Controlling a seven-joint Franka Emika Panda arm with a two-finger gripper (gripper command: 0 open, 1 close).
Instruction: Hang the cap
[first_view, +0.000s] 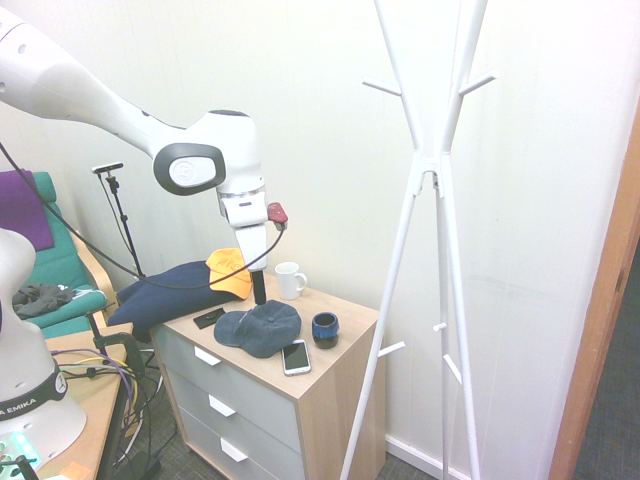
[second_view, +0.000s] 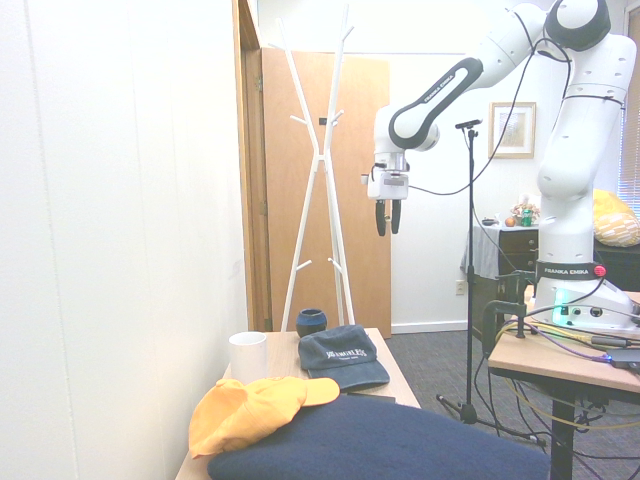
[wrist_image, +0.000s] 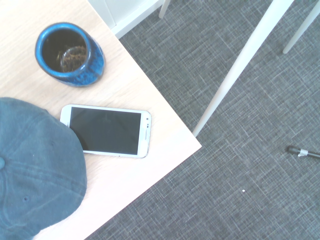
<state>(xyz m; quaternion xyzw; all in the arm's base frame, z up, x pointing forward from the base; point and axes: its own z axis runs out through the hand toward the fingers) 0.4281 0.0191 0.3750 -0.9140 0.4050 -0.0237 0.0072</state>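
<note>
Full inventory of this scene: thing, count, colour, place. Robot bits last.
cap: 1, navy, middle of the dresser top
yellow cap: 1, orange-yellow, on the cushion, back of dresser
cushion: 1, navy, far end of dresser from the rack
mug: 1, white, behind the navy cap
cup: 1, blue, beside the navy cap
phone: 1, white, front edge, tucked slightly under the cap
dresser: 1, wood with grey drawers
coat rack: 1, white, beside dresser
claw: 1, dark, open, empty, above the dresser, pointing down
</note>
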